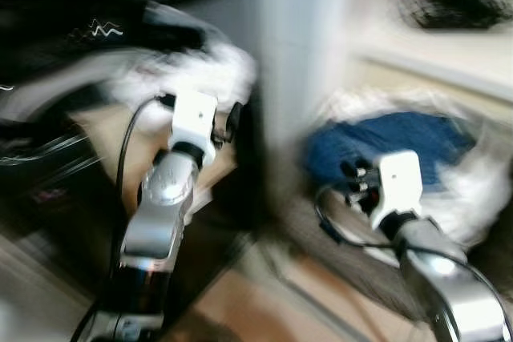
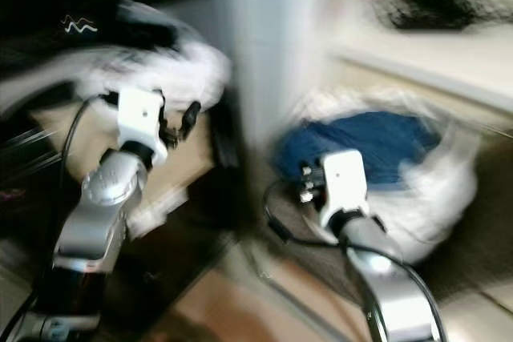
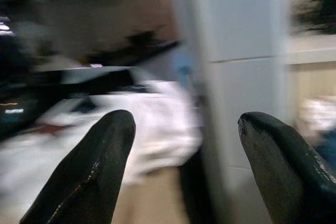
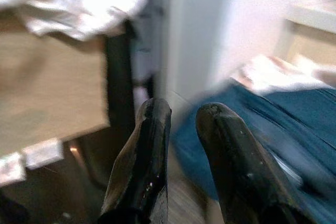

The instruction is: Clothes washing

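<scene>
Everything is looking smeared by blur. At the left of the frame the left arm is reaching up toward a heap of white clothes (image 1: pixel 188 70) lying in the upper left, above a tan sheet (image 4: pixel 47 98). The left pincer (image 3: pixel 181 145) is standing spread wide, its two black fingers (image 3: pixel 89 171) well apart and pinching nothing. A pale upright panel (image 1: pixel 300 46) is rising through the middle. Right of it, a blue garment (image 1: pixel 385 146) is sitting in a white bag (image 1: pixel 473 190) at centre right. The right pincer (image 4: pixel 181 124) is hovering near the blue garment, its fingers close together with a narrow gap, holding nothing.
</scene>
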Available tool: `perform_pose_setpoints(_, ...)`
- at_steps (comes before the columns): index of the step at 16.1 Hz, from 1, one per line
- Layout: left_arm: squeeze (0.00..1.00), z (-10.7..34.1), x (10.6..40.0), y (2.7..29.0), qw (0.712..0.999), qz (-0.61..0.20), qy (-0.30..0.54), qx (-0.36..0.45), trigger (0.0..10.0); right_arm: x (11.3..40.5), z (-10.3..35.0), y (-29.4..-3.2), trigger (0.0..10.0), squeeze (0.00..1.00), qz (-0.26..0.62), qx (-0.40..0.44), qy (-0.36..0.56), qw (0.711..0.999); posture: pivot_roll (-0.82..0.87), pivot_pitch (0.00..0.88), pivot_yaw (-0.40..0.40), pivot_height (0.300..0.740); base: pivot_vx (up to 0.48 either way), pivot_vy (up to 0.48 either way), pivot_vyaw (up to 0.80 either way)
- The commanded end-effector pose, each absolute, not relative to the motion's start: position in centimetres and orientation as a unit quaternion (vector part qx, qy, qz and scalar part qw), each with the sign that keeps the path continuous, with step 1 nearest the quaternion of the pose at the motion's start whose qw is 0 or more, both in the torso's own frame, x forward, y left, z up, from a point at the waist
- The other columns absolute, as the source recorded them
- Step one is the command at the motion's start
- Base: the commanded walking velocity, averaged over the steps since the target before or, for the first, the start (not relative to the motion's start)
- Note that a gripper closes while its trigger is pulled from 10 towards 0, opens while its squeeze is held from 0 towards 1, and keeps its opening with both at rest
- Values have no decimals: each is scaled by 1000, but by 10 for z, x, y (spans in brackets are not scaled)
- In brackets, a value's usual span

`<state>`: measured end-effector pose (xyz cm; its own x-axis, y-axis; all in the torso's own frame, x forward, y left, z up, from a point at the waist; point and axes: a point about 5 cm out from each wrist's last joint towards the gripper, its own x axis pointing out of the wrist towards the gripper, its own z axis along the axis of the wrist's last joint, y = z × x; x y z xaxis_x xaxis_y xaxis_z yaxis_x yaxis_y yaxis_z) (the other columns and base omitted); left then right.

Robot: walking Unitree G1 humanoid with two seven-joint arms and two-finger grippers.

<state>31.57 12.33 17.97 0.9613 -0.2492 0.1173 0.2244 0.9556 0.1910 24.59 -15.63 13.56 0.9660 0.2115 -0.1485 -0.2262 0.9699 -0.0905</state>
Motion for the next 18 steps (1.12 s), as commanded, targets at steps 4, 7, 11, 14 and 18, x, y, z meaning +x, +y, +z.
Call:
perform_pose_setpoints(4, 0, 183, 318, 125, 986, -121, -72, 92, 10000, 250, 142, -158, 10000, 0, 103, -33, 54, 993, -67, 0, 77, 740, 397, 0, 0)
perform_pose_setpoints(7, 0, 182, 317, 119, 985, -136, -71, 83, 10000, 248, 142, -165, 10000, 0, 77, -13, 60, 995, -73, 0, 84, 740, 377, 0, -260)
perform_pose_setpoints(11, 0, 178, 315, 113, 983, -156, -61, 73, 10000, 244, 147, -163, 10000, 0, 79, -19, 44, 996, -79, 1, 87, 740, 182, 0, -586)
perform_pose_setpoints(14, 0, 176, 315, 118, 983, -146, -63, 88, 10000, 245, 146, -165, 10000, 0, 67, -27, 53, 996, -79, 0, 71, 740, 0, 0, 0)
perform_pose_setpoints(18, 0, 170, 315, 126, 986, -124, -46, 102, 10000, 247, 141, -169, 10000, 0, 52, -43, 67, 995, -77, 0, 42, 740, 0, 0, 0)
